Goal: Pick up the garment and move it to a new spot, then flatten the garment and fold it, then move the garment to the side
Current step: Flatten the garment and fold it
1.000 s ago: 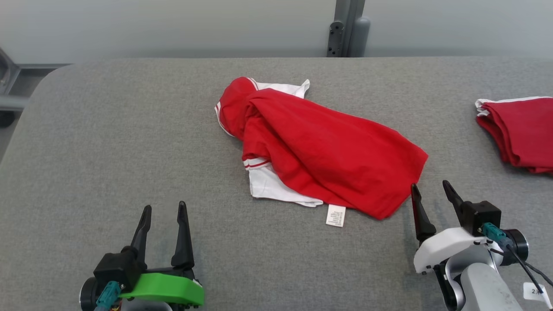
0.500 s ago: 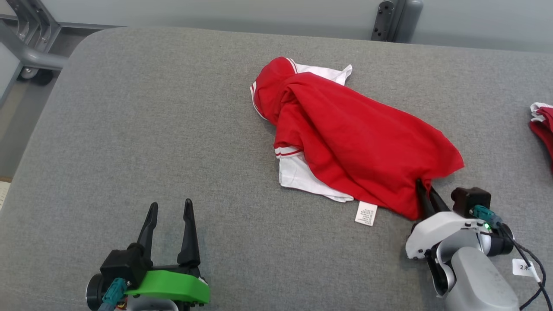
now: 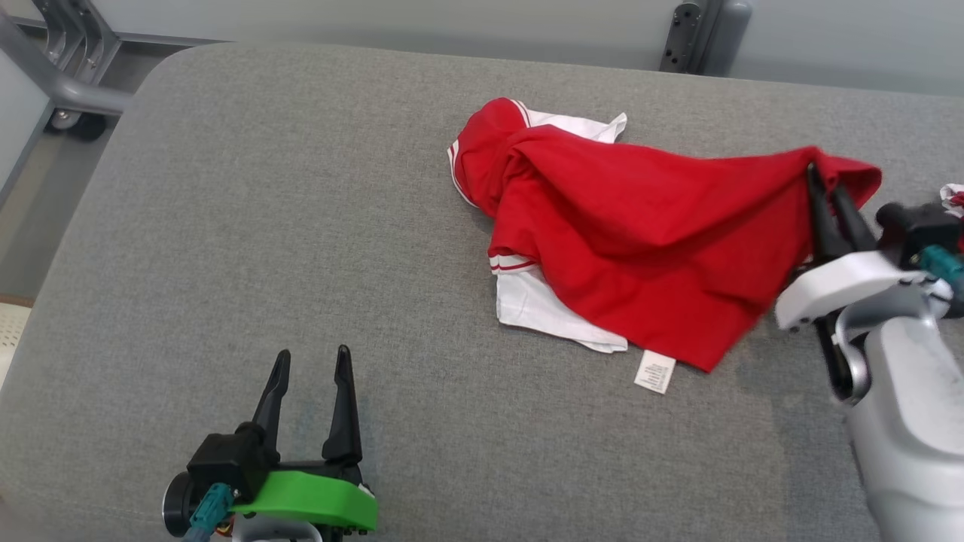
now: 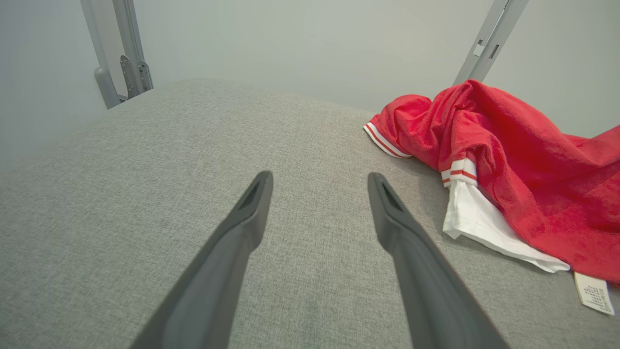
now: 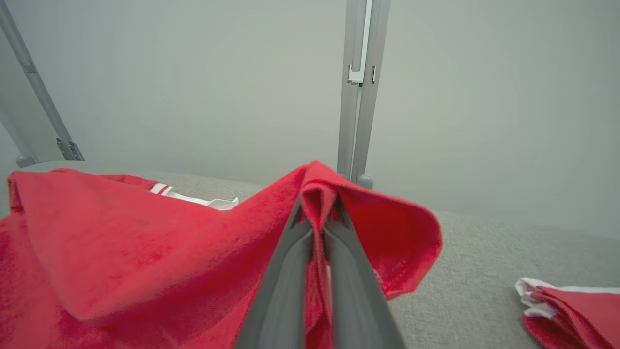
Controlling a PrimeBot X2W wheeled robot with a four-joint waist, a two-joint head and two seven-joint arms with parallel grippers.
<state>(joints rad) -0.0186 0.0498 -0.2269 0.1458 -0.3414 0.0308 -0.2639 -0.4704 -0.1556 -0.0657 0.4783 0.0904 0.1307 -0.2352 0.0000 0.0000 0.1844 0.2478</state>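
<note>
– Red garment (image 3: 640, 226): where is it lying?
– Your right tool (image 3: 822, 179) is pinching one corner above the counter (image 3: 263, 226); the rest is lying to that tool's left. Moving, flattening and folding are waiting.
– Counts?
– Two garments, the folded garment (image 5: 571, 310) lying to its right; two tools, your left tool (image 3: 312, 351) standing spread, empty.

The white label (image 3: 654, 371) has print too small to read. Red cloth of the garment (image 3: 640, 241) covers the right gripper (image 3: 823, 181) fingertips. A second red garment (image 5: 576, 315) is cut off at the edge.
</note>
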